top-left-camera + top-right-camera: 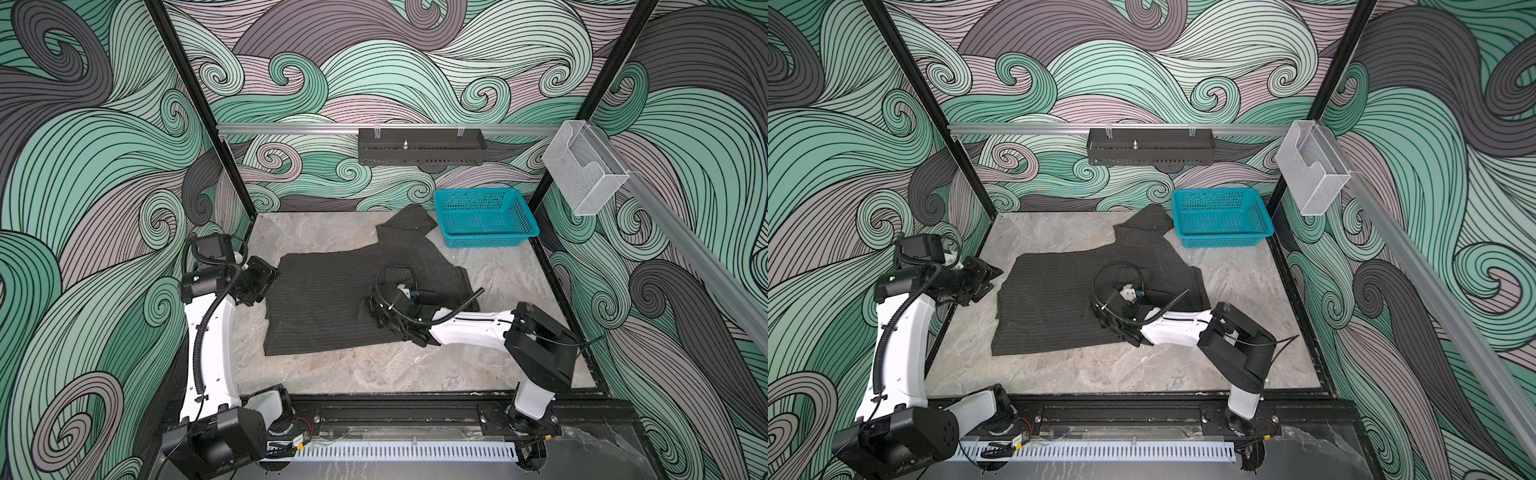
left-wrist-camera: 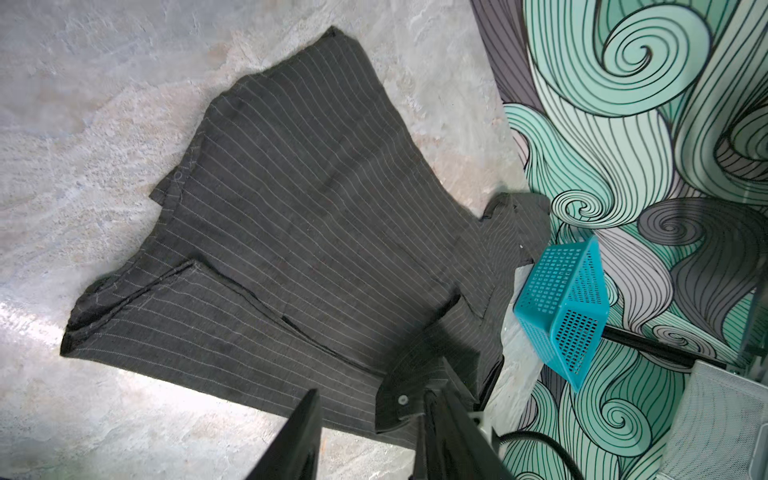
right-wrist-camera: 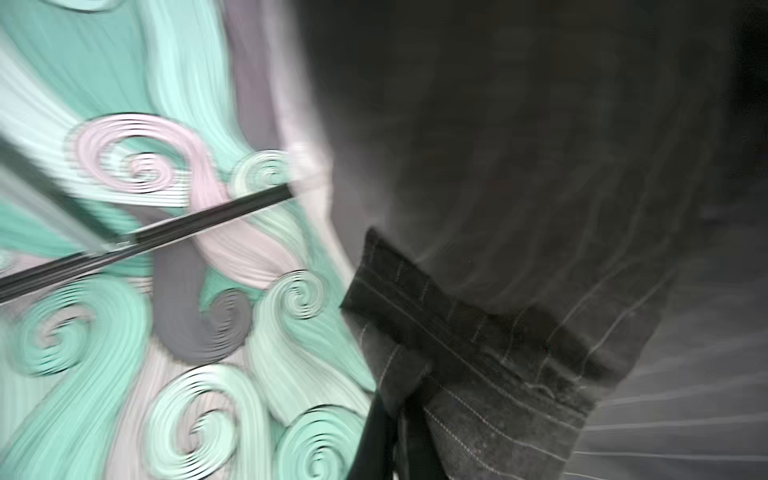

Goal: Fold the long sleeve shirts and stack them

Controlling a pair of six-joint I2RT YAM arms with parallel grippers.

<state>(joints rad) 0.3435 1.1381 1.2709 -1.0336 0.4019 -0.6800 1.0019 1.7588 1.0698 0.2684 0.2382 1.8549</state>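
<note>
One shirt (image 1: 332,291) on marble table (image 1: 374,374) | swirl-print walls (image 1: 415,62) | left jaws apart | right jaws pinching cuff (image 3: 478,332)

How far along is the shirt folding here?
Done: shirt spread on the table, a layer seemingly folded over. In hand: right claw shut on a cuff; left claw open, empty. Left: far sleeve sprawls toward the basket; remaining folds, stacking.

Overhead pair; wrist views seemingly near shirt (image 2: 316,232)
</note>
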